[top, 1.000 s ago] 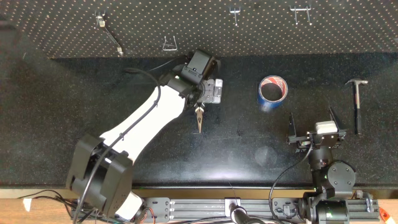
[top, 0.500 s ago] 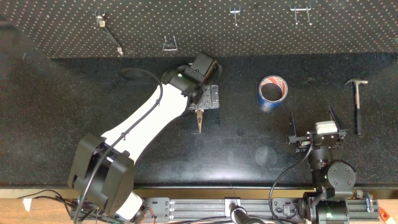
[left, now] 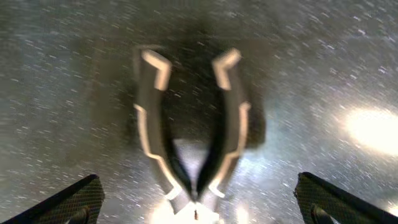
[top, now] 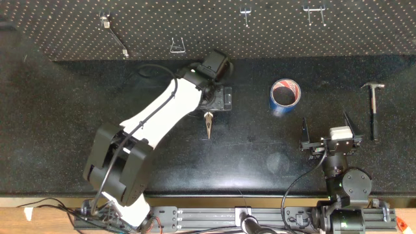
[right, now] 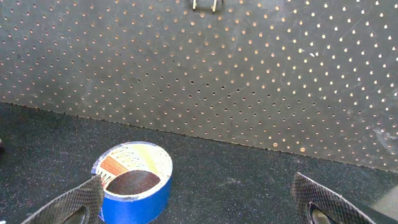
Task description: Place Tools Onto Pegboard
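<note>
Black speckled table (top: 58, 104) carries a pair of pliers (top: 208, 125) lying flat, handles splayed apart, and that is probably why the left claw (top: 218, 99) hangs directly above the handle end: from there it can drop and pinch one or both handles. Its fingers (left: 78, 200) are spread wide, one to each side of the pliers with bare table between, so it holds nothing and touches nothing. The pliers' nose sticks out from under the claw on the side toward the arm's base. On the far side of the claw rises the pegboard (top: 65, 26), with a small wire hook (top: 177, 45) close by, which looks a likely place for the pliers. The right claw (top: 327, 130) sits low near its own base, fingers parted wide and empty. A roll of blue tape (top: 285, 96) stands ahead of it toward the pegboard, and a hammer (top: 374, 114) lies near its outer side.
</note>
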You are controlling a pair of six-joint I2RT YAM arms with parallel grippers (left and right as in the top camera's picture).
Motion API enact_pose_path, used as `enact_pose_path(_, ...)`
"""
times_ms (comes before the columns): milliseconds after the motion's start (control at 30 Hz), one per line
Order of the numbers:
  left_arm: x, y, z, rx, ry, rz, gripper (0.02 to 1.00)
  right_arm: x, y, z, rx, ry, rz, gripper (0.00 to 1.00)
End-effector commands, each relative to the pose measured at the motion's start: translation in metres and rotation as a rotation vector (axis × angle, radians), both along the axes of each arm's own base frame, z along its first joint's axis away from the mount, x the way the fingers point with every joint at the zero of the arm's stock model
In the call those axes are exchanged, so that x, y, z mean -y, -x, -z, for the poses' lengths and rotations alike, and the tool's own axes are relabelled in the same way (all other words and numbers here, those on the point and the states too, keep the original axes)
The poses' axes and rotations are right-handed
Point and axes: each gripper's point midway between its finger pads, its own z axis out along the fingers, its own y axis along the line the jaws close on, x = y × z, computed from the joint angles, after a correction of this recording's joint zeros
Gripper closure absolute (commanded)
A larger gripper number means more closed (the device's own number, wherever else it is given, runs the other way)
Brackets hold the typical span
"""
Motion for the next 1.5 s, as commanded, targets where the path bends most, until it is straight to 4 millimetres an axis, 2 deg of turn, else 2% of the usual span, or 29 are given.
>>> enact_pose_path(33, -0.009, -0.012, 0.001, 0.01, -0.008, -0.017, 0.023, -0.003, 0.0, 0.001, 0.001, 0.01, -0.017, 0.023)
enact_pose_path(733, -0.009, -0.019, 0.017, 0.007, -0.028, -0.024, 0.023, -0.003, 0.0, 0.001, 0.001, 0.01, -0.017, 0.023)
enact_pose_path(1500, -0.01, -0.026, 0.02, 0.016, -0.05, -0.028, 0.023, -0.003, 0.0, 0.001, 0.001, 0.01, -0.017, 0.023)
